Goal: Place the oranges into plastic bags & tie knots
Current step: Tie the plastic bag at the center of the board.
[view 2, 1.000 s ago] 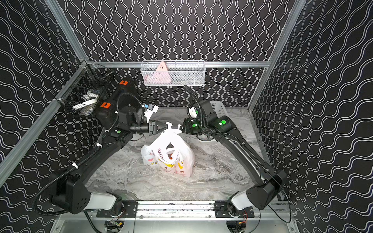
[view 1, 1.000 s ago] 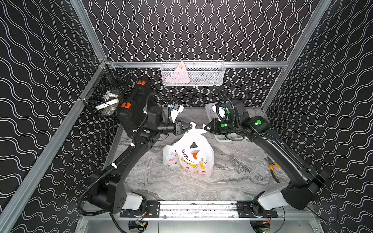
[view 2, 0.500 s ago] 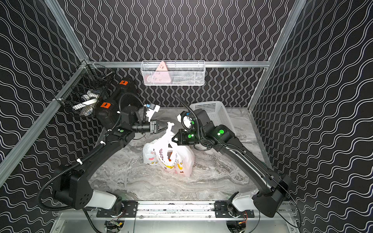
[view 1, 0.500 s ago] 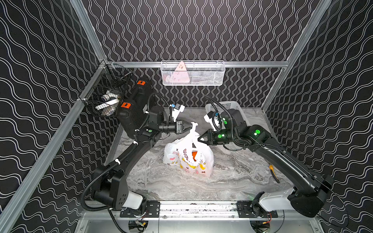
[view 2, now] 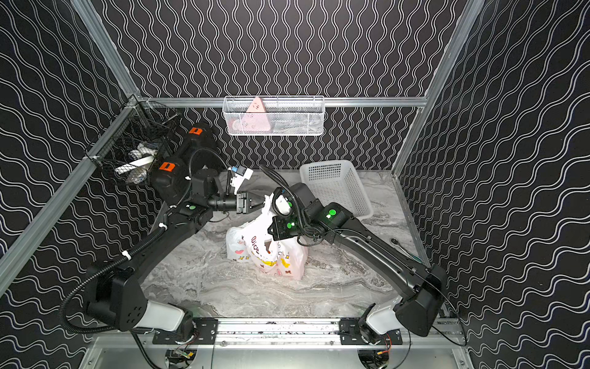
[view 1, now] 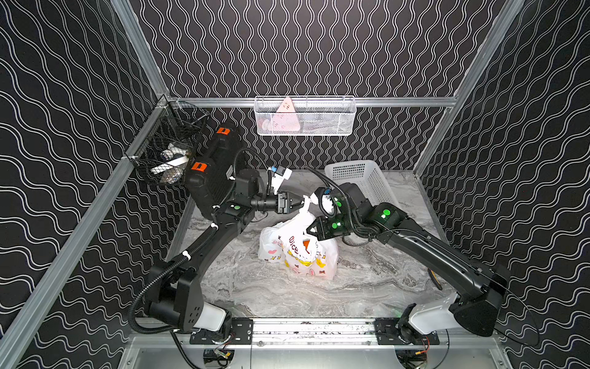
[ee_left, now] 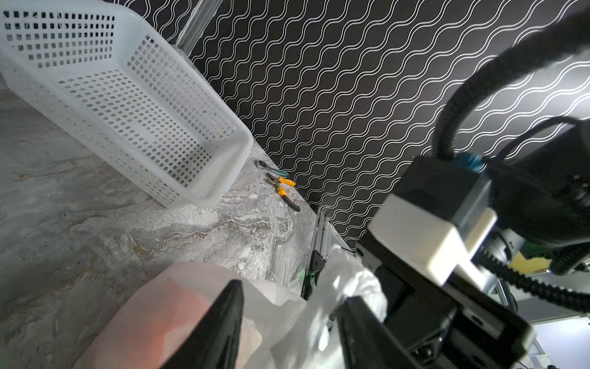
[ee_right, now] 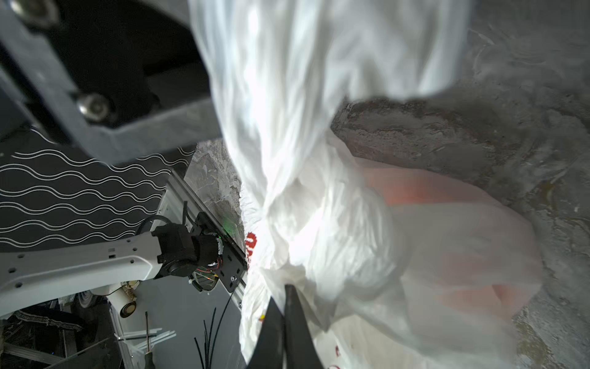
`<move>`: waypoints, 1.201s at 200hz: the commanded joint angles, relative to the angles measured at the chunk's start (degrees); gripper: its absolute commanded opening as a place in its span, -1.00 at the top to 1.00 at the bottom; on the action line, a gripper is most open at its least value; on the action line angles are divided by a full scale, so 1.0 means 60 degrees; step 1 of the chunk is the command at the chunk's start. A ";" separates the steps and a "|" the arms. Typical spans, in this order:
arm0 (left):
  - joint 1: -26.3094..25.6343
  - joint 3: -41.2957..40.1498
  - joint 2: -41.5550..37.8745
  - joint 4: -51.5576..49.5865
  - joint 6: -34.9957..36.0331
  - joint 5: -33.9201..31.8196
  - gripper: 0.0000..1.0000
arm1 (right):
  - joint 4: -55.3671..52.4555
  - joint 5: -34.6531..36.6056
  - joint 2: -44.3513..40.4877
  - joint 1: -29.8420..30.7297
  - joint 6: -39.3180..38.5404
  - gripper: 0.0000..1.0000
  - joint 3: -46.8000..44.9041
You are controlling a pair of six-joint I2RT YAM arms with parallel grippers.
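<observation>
Handle point(view 1: 306, 207) of bag point(view 1: 298, 255) between spread left jaws; right jaws pressed together.

A: Where did the stereo head sit?
B: High at the front, looking down and toward the back wall point(view 1: 303, 48). Both top views took in the whole table point(view 1: 255, 287), nearly alike.
A: And the wrist cameras?
B: The left one rode just behind the left gripper point(ee_left: 293, 290), facing across toward the white basket point(ee_left: 178, 127) and the right-hand wall point(ee_left: 351, 80). The right one sat almost against the plastic bag point(ee_right: 319, 223), facing the left arm's base point(ee_right: 79, 265).
A: Any overlap?
B: All four caught the plastic bag and the table around it.
</observation>
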 commanded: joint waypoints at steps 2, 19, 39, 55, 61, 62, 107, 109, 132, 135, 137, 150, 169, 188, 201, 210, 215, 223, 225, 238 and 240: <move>0.0054 -0.0186 -0.0266 -0.0964 0.0892 0.0162 -0.36 | 0.0261 0.0304 -0.0042 0.0019 -0.0082 1.00 0.0101; 0.0072 -0.0293 -0.0505 -0.1512 0.1224 0.0021 -0.50 | 0.0284 0.0337 -0.0046 0.0023 -0.0053 1.00 0.0156; 0.0197 -0.0325 -0.0766 -0.2255 0.1645 -0.0259 -0.62 | 0.0291 0.0433 -0.0055 0.0022 -0.0080 1.00 0.0200; 0.0307 -0.0123 -0.0902 -0.3089 0.1980 -0.0775 -0.67 | 0.0276 0.0401 -0.0043 0.0022 -0.0082 1.00 0.0230; 0.0322 0.0037 -0.0926 -0.3486 0.2167 -0.0963 -0.68 | 0.0278 0.0401 -0.0042 0.0019 -0.0082 1.00 0.0226; 0.0329 0.0070 -0.0935 -0.3549 0.2214 -0.0990 -0.68 | 0.0277 0.0405 -0.0042 0.0020 -0.0082 1.00 0.0222; 0.0398 0.0942 -0.1183 -0.5727 0.3205 -0.2550 -0.83 | 0.0333 0.0439 -0.0086 0.0021 0.0005 1.00 0.0222; 0.0396 0.0965 -0.1201 -0.5792 0.3230 -0.2631 -0.85 | 0.0338 0.0449 -0.0086 0.0022 -0.0001 1.00 0.0223; 0.0428 0.1327 -0.1223 -0.6806 0.3669 -0.3635 -0.98 | 0.0293 0.0451 -0.0072 0.0022 -0.0008 1.00 0.0263; 0.0426 0.1397 -0.1209 -0.6961 0.3770 -0.3719 -0.98 | 0.0292 0.0452 -0.0072 0.0022 -0.0008 1.00 0.0263; 0.0436 0.1441 -0.1196 -0.7045 0.3800 -0.3744 -0.98 | 0.0291 0.0452 -0.0072 0.0022 -0.0016 1.00 0.0263; 0.0440 0.1671 -0.1189 -0.7467 0.3998 -0.3867 -0.98 | 0.0277 0.0452 -0.0072 0.0015 -0.0023 1.00 0.0284; 0.0443 0.1960 -0.1285 -0.7878 0.4065 -0.4372 -0.96 | 0.0247 0.0504 -0.0057 0.0010 -0.0054 1.00 0.0364; 0.0439 0.2235 -0.1367 -0.8366 0.4243 -0.4828 -0.90 | 0.0274 0.0516 -0.0028 0.0008 -0.0038 1.00 0.0424; 0.0439 0.2441 -0.1338 -0.8849 0.4550 -0.4999 -0.81 | 0.0262 0.0509 0.0012 0.0008 -0.0059 1.00 0.0478; 0.0439 0.2527 -0.1344 -0.9024 0.4598 -0.5134 -0.81 | 0.0247 0.0503 0.0016 0.0007 -0.0056 1.00 0.0495; 0.0439 0.2538 -0.1378 -0.9070 0.4593 -0.5226 -0.83 | 0.0236 0.0530 0.0020 0.0008 -0.0063 1.00 0.0496; 0.0443 0.2535 -0.1411 -0.9128 0.4604 -0.5189 -0.87 | 0.0226 0.0539 0.0031 0.0008 -0.0052 1.00 0.0497; 0.0440 0.2535 -0.1419 -0.9143 0.4605 -0.5162 -0.87 | 0.0231 0.0536 0.0038 0.0008 -0.0052 1.00 0.0508; 0.0440 0.2536 -0.1504 -0.9183 0.4564 -0.4944 -0.91 | 0.0211 0.0524 0.0069 -0.0006 -0.0081 1.00 0.0548; 0.0440 0.2524 -0.1527 -0.9168 0.4573 -0.4852 -0.91 | 0.0205 0.0522 0.0070 -0.0007 -0.0089 1.00 0.0554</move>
